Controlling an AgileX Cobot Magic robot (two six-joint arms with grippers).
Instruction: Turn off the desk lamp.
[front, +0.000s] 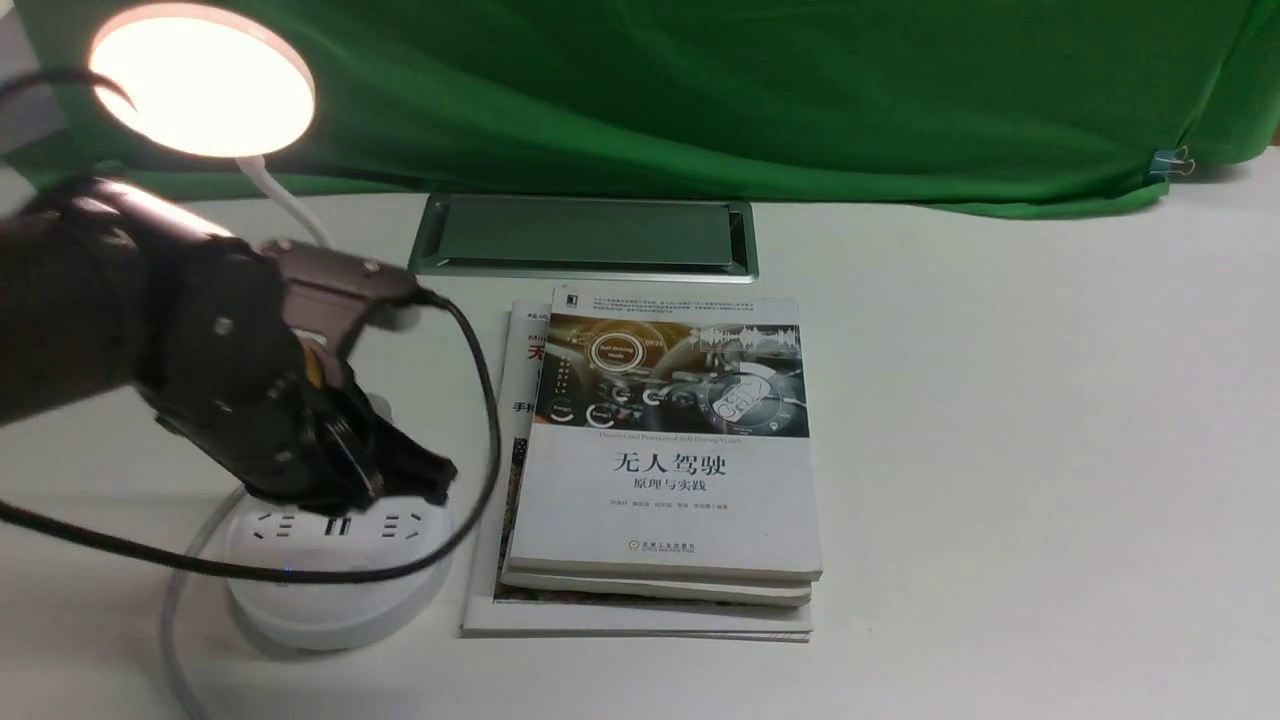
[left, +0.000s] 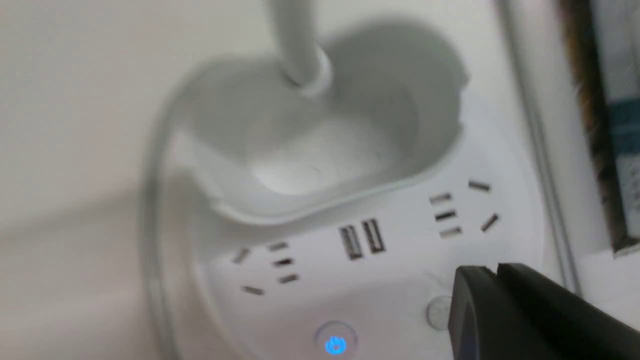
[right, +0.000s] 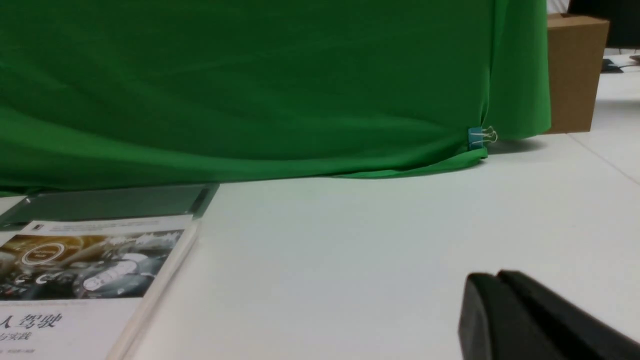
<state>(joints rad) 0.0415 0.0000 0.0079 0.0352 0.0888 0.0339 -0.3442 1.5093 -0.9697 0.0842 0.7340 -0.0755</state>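
Note:
The white desk lamp stands at the front left. Its round disc head (front: 203, 82) glows warm and lit. Its round base (front: 330, 590) carries sockets. In the left wrist view the base (left: 390, 265) shows sockets, a blue-lit button (left: 335, 344), a plain round button (left: 438, 313) and the cup holder (left: 320, 150). My left gripper (front: 425, 470) is shut and empty, its tips (left: 495, 272) just above the base, half covering the plain button. My right gripper (right: 495, 277) is shut and empty, low over bare table; it does not show in the front view.
A stack of books (front: 665, 460) lies just right of the lamp base. A metal cable hatch (front: 585, 236) sits behind it. A green cloth (front: 700, 90) hangs along the back. A black cable (front: 480, 400) loops from my left arm over the base. A cardboard box (right: 575, 70) stands far right.

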